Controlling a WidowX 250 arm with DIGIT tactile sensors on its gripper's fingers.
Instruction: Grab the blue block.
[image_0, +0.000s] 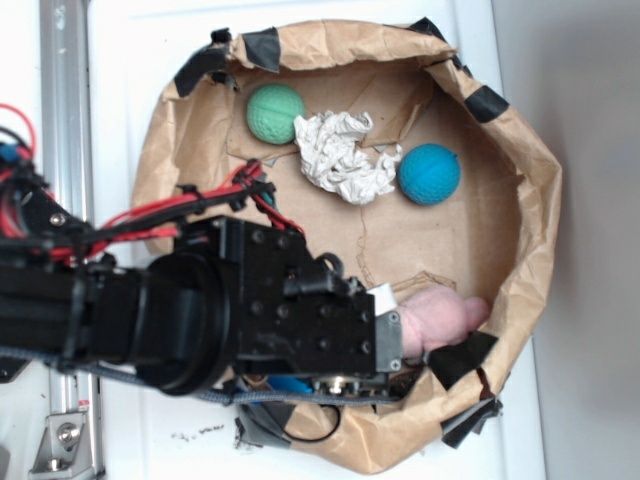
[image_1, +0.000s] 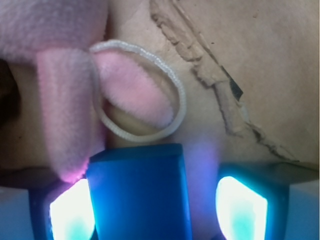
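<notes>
Blue block (image_1: 137, 192) between gripper (image_1: 158, 210) fingers, gap one side, grip unclear; exterior view hides it.

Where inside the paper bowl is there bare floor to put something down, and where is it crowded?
Bare floor lies in the middle of the paper bowl, below the crumpled white paper and teal ball, toward the right wall. The top is crowded with the green ball, paper and teal ball. The lower edge is crowded too: the tool straddles the blue block beside the pink plush.
</notes>
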